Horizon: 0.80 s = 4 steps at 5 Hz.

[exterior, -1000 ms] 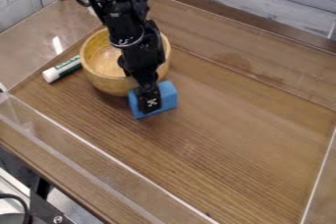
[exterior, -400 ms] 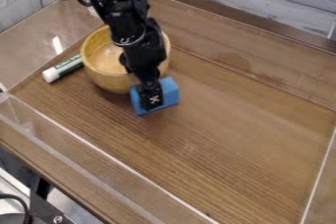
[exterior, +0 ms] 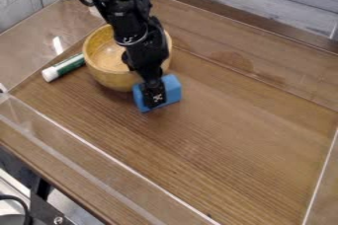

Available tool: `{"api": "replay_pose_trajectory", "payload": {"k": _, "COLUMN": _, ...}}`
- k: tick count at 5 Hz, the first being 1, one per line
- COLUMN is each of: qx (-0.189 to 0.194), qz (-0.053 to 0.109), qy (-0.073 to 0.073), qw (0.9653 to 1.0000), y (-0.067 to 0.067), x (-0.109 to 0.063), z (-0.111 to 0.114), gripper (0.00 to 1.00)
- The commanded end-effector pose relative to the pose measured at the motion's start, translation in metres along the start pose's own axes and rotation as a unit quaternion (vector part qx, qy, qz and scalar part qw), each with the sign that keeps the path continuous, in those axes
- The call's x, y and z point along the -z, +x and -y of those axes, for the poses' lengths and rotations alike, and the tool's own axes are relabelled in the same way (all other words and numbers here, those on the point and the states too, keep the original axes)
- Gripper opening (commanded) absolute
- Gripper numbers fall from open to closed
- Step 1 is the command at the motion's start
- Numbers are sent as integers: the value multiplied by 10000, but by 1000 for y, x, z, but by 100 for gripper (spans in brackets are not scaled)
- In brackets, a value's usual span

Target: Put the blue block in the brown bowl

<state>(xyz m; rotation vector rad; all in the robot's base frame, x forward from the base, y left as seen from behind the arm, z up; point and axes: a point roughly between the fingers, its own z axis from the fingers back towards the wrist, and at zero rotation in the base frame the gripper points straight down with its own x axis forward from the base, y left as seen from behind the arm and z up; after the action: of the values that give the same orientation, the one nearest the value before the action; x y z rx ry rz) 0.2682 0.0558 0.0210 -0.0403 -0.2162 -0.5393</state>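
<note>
The blue block [exterior: 160, 98] is on the wooden table just in front of the brown bowl [exterior: 101, 59], toward its right side, close to its rim. My gripper [exterior: 148, 88] comes down on the block from above, its black fingers closed on the block's sides. The arm crosses over the right part of the bowl and hides that part of the rim. Whether the block still rests on the table or is a little off it I cannot tell.
A white glue stick with a green label [exterior: 62, 68] lies left of the bowl. A clear raised wall [exterior: 27, 120] runs along the table's near and left edges. The wooden tabletop [exterior: 238, 120] stretches to the right and front.
The gripper and the blue block have shifted together slightly to the right and up. The bowl and glue stick have also moved a little.
</note>
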Motion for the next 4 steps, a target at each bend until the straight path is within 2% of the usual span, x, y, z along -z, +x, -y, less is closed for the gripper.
{"api": "replay_pose_trajectory", "payload": {"k": 1, "qx": -32, "qz": -241, "qy": -282, "qw": 9993, "y": -8, "x": 21, "z": 9, "gripper": 0}}
{"api": "replay_pose_trajectory", "payload": {"k": 4, "qx": -105, "qz": -224, "qy": -291, "qw": 9993, "y": -5, "x": 24, "z": 9, "gripper": 0}}
